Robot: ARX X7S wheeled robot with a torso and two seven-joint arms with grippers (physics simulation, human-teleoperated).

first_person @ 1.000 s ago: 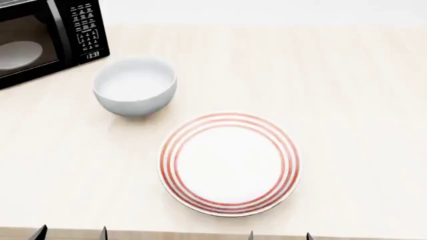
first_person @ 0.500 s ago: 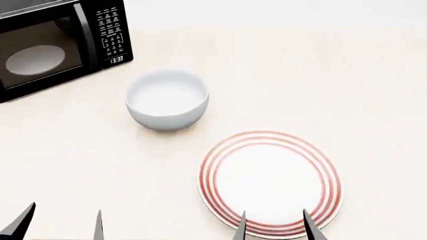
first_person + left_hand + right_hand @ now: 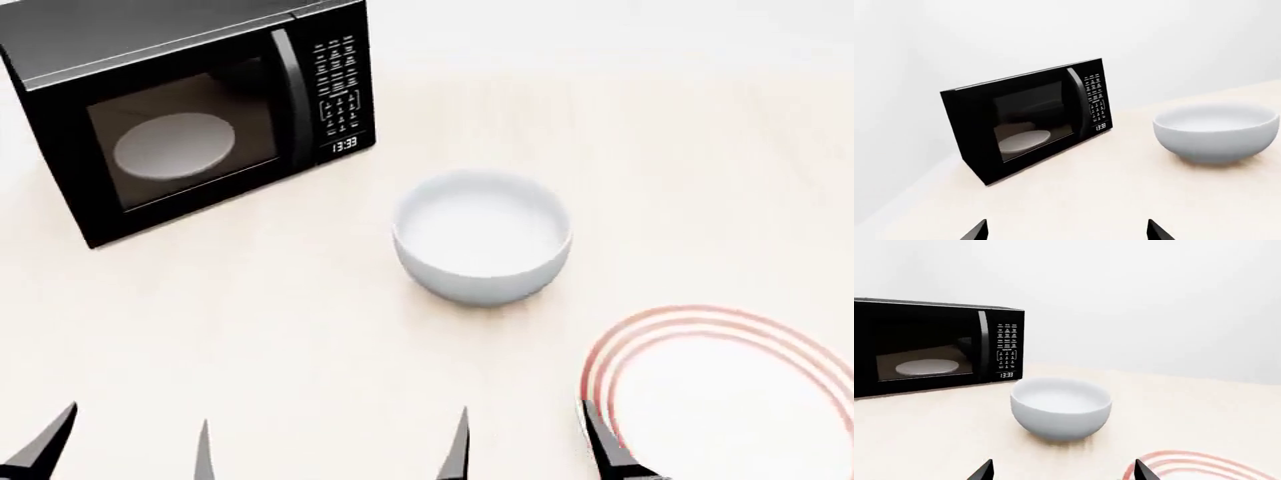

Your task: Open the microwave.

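Closed microwave [image 3: 200,120], door toward robot, handle [image 3: 286,95] upright.

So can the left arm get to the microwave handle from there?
Probably yes. Nothing lies between the left gripper and the handle; the bowl sits off to the right. The microwave is still well ahead, so the arm must stretch forward.

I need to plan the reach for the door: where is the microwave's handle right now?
In the head view the handle is a vertical bar on the microwave at the table's far left, between the glass window and the keypad, left of the white bowl.
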